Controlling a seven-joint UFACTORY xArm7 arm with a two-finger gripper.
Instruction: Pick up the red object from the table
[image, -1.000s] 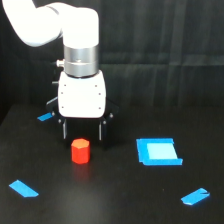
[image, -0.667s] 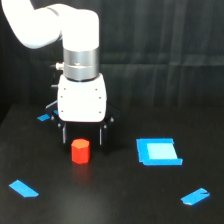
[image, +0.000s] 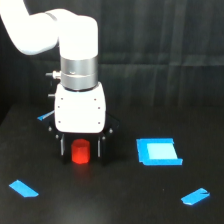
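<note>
Between the hand's (image: 80, 148) fingers (spread) sits the red object (image: 80, 152).

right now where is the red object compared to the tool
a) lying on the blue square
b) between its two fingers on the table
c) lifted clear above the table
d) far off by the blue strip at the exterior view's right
b: the red object sits between the two dark fingers of the tool, low on the table, with the blue square off to the exterior view's right.
</note>
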